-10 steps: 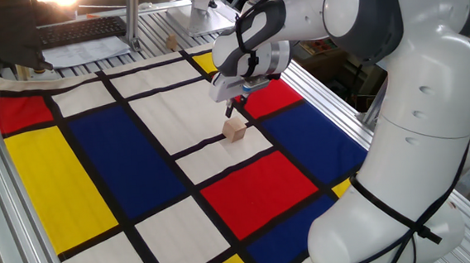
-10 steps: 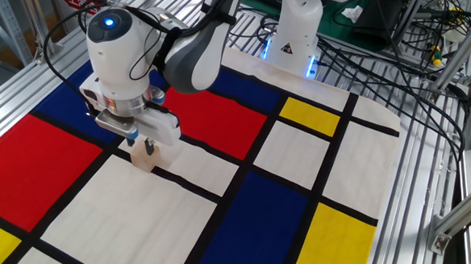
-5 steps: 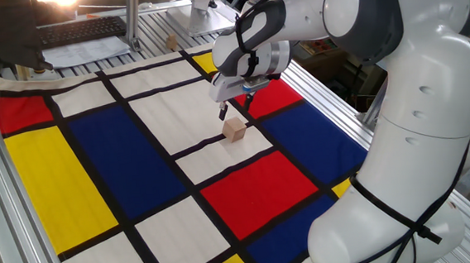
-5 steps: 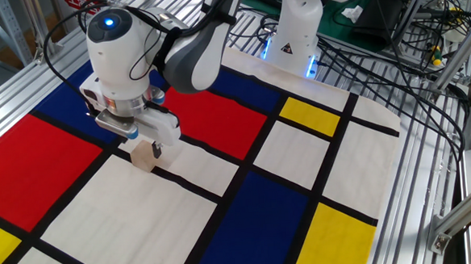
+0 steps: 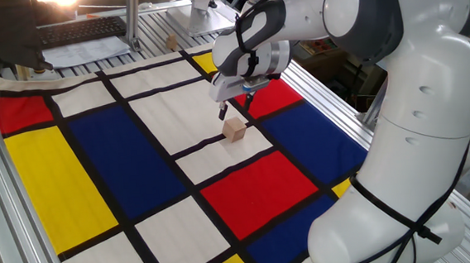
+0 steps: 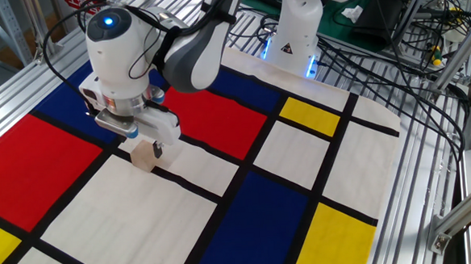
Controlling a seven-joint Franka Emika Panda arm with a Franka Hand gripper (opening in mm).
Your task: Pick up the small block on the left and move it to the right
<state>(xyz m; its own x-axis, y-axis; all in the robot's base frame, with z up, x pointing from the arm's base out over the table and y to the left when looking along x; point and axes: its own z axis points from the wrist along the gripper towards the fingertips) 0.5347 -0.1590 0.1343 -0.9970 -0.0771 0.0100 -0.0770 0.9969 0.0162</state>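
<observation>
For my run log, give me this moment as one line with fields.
phase: above block | gripper: open, just over small block | block: on cloth, on white panel, not gripped | lift: not yet done

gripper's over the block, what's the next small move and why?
Probably lower straight down. The gripper hangs just above the small block with its jaws apart and nothing between them, and the block sits on the cloth, not yet gripped. Once the fingers straddle it, close.
</observation>
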